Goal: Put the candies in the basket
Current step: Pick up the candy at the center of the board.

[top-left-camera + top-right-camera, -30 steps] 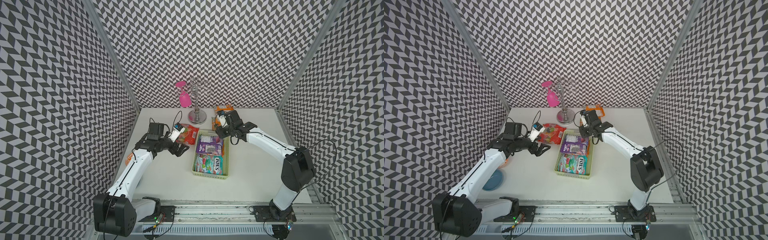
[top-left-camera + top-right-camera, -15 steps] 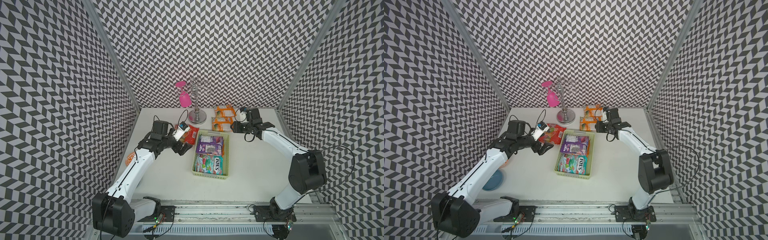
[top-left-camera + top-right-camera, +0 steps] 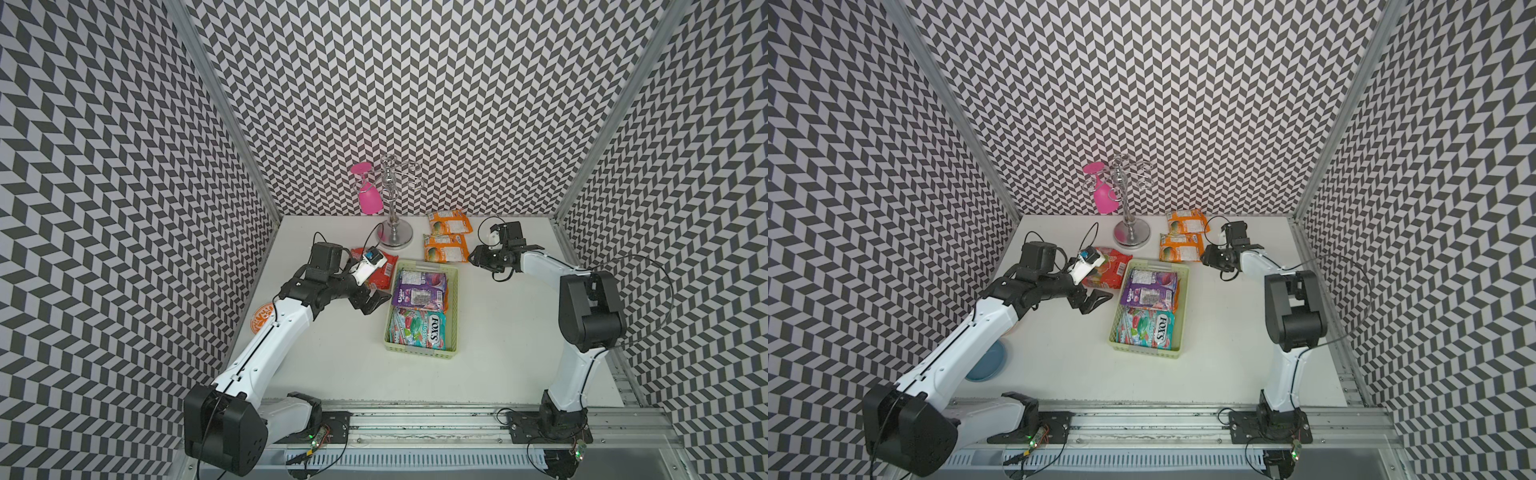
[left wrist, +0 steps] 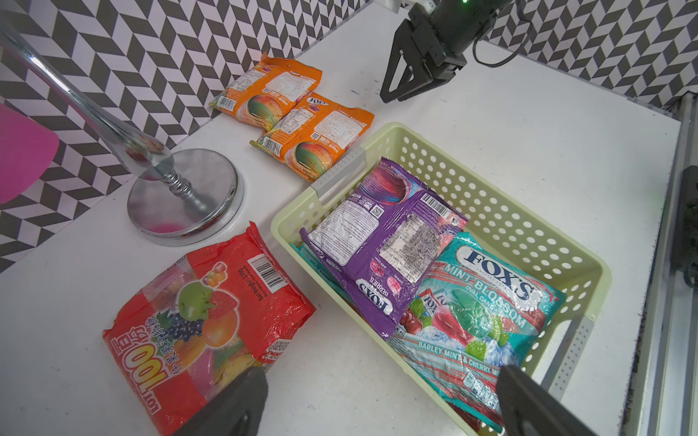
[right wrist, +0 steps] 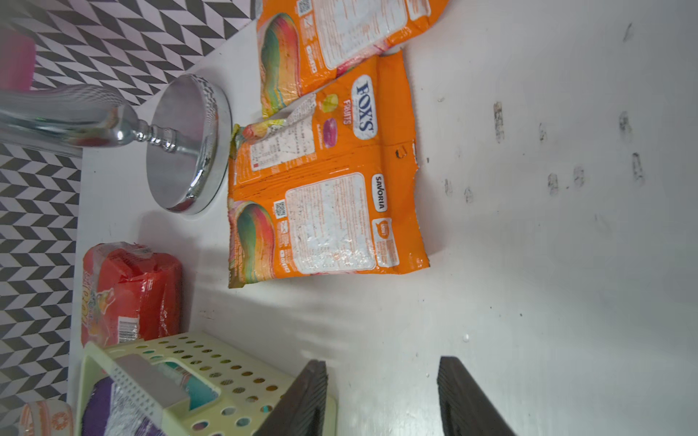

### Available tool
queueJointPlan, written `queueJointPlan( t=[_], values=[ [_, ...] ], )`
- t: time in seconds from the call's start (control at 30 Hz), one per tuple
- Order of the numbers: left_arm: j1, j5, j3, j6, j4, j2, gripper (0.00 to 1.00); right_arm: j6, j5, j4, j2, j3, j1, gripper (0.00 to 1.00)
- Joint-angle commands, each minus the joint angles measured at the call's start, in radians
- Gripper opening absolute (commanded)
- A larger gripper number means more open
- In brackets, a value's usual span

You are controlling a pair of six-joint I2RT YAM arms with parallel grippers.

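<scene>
White tabletop (image 3: 498, 332): left gripper (image 3: 370, 301) gapes wide, likely to span the bulky red bag (image 4: 211, 321); right gripper (image 5: 381, 400), half-parted and empty, faces thin orange packets (image 5: 328, 211) beyond the basket (image 4: 472, 188).

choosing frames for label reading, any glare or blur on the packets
Left wrist view: glare whitens the label of the purple packet, the stem of the chrome stand is smeared. Right wrist view: the orange packet nearer the basket reads sharp. Top views: evenly lit.
</scene>
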Motion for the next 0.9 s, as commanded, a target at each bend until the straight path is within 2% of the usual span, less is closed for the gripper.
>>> queueJointPlan(
  t=[0.0,0.4,0.57,0.77,0.83,0.87],
  values=[
    [-0.009,0.031,0.016,0.015,-0.003,-0.015,0.99,0.031,-0.049,0.052,0.053,0.061,-0.018,0.52],
    [-0.021,0.014,0.035,0.031,-0.020,-0.008,0.99,0.077,-0.117,0.069,0.196,0.145,-0.031,0.49],
    [-0.025,0.012,0.033,0.042,-0.020,-0.010,0.99,0.098,-0.144,0.094,0.237,0.162,-0.030,0.45],
    [-0.025,0.014,0.039,0.036,-0.022,-0.007,0.99,0.141,-0.182,0.168,0.245,0.145,-0.032,0.25],
    [-0.025,0.012,0.037,0.032,-0.017,-0.007,0.99,0.140,-0.197,0.164,0.249,0.159,-0.036,0.06],
    [-0.024,0.011,0.040,0.025,-0.019,-0.004,0.99,0.140,-0.201,0.167,0.243,0.158,-0.038,0.00]
  ],
)
